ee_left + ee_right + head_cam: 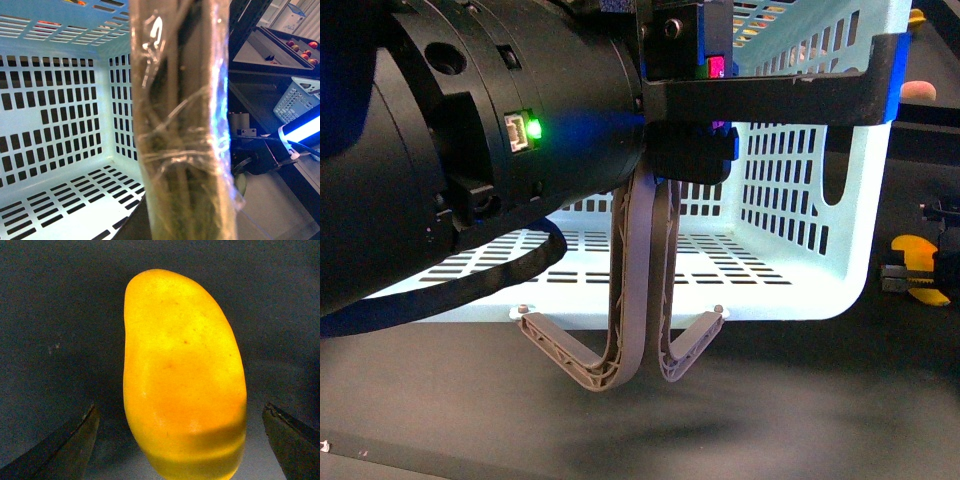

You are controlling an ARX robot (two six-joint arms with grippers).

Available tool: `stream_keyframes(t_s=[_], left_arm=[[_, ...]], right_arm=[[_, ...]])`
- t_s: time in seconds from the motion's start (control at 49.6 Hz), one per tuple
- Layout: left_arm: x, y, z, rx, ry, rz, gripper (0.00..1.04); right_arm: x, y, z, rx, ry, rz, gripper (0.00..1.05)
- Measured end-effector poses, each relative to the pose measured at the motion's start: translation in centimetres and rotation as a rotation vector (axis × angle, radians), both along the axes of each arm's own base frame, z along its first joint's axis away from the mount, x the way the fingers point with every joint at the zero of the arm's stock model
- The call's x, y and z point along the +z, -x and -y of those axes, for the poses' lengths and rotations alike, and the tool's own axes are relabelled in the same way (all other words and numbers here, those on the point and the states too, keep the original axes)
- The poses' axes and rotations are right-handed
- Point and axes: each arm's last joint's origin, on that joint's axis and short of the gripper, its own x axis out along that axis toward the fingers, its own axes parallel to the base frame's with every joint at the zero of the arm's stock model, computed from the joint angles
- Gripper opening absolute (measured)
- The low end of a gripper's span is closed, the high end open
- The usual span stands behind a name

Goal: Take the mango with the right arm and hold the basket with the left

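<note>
The light turquoise basket (800, 200) is held up off the dark table, my left gripper's two grey-brown fingers (640, 300) hanging below the near rim. My left gripper (692, 115) is shut on the basket's rim, and the bulky black left arm fills the left of the front view. In the left wrist view a blurred brown bar wrapped in clear film (182, 125) hides the jaws, with the basket's slotted inside (60, 125) beside it. The yellow-orange mango (182, 380) lies on the dark surface between the fingertips (75, 445) of my open right gripper (185, 440), with a gap on each side. The front view shows the mango (912, 255) at the far right.
The dark table (740, 430) runs in front of and under the basket. A pale pink object (920, 90) sits past the basket at the right edge. In the left wrist view a second grey-blue basket (295, 100) and a tray of small red fruits (300, 47) stand off the table.
</note>
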Motion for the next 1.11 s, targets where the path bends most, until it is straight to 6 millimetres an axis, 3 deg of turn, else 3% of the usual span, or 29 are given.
stream_keyframes(t_s=[0.262,0.443,0.604,1.108], left_arm=[[0.0,0.0,0.0,0.000,0.000,0.000,0.08],[0.0,0.0,0.0,0.000,0.000,0.000,0.08],[0.0,0.0,0.0,0.000,0.000,0.000,0.08],[0.0,0.0,0.0,0.000,0.000,0.000,0.08]], right_arm=[[0.0,0.1,0.1,-0.016,0.008,-0.003,0.94],[-0.1,0.2,0.0,-0.021,0.013,-0.009,0.70],[-0.2,0.4,0.0,-0.024,0.015,-0.016,0.56],[0.4,1.9,-0.3,-0.038,-0.009,-0.024,0.55]])
